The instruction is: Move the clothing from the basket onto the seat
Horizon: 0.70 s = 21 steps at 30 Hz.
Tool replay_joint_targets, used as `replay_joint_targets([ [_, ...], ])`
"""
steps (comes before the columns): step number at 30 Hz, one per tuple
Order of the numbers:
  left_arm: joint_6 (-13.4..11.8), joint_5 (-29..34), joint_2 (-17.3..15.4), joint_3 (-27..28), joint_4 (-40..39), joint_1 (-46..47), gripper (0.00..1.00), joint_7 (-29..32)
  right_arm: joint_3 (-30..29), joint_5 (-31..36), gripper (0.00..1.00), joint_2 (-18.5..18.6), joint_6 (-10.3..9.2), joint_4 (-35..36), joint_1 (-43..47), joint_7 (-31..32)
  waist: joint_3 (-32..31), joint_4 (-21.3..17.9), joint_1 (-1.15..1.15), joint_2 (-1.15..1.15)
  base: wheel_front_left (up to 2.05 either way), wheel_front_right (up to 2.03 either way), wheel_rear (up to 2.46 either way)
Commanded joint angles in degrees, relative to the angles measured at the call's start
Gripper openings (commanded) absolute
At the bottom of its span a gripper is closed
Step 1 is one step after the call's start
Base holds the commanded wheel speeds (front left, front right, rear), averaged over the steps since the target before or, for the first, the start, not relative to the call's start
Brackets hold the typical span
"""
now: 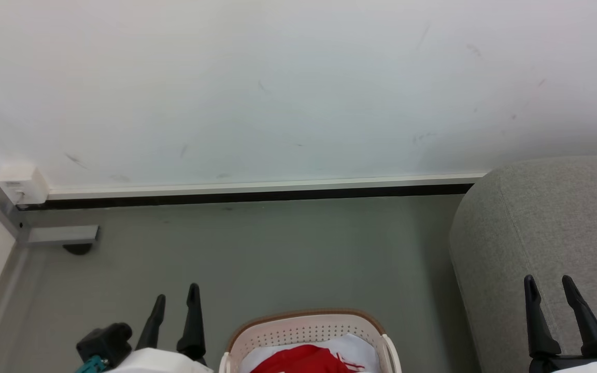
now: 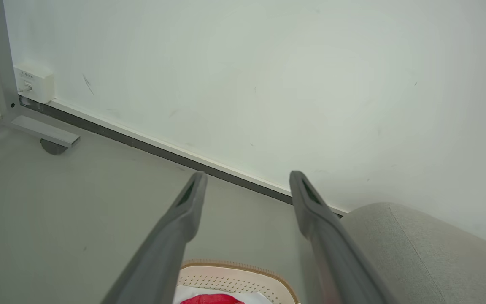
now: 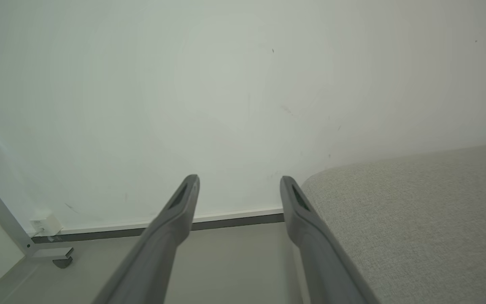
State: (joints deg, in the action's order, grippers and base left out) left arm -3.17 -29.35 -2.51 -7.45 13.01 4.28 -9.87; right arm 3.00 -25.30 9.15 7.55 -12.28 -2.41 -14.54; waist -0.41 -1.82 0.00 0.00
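The cream basket (image 1: pixel 306 326) with a brown rim sits on the floor at the bottom middle of the head view, and its far rim also shows as the basket (image 2: pixel 234 278) low in the left wrist view. Inside lies red clothing (image 1: pixel 303 360) over white fabric, seen again as clothing (image 2: pixel 211 299). The grey seat (image 1: pixel 547 228) rises at the right; seat (image 2: pixel 416 253), seat (image 3: pixel 416 219). My left gripper (image 1: pixel 175 301) stands open left of the basket; gripper (image 2: pixel 247 181). Above the seat's front, my right gripper (image 1: pixel 550 287) is open and empty; gripper (image 3: pixel 238 185).
A white wall (image 1: pixel 278 88) with a dark skirting strip runs across the back. A grey metal frame foot (image 1: pixel 60 235) and a white socket box (image 1: pixel 21 184) stand at the far left. Grey floor (image 1: pixel 278 254) lies between basket and wall.
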Motion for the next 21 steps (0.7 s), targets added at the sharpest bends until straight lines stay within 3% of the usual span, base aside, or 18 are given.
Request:
replay_joint_targets([
  [1, -0.25, 1.3, -0.47, -0.05, 0.02, -0.15, 1.0, -0.61, -0.44, 1.44, 1.0, 0.22, -0.08, 0.15, -0.51, -0.2, -0.01, 0.0, 0.0, 0.0, 0.0, 0.0, 0.0],
  [21, -0.93, 10.81, -0.54, -2.1, 1.51, -0.36, 1.0, -3.13, -1.7, 12.05, 1.0, -1.42, -0.1, -0.16, 0.18, -0.4, -0.39, -0.21, 0.0, 0.0, 0.0, 0.0, 0.0],
])
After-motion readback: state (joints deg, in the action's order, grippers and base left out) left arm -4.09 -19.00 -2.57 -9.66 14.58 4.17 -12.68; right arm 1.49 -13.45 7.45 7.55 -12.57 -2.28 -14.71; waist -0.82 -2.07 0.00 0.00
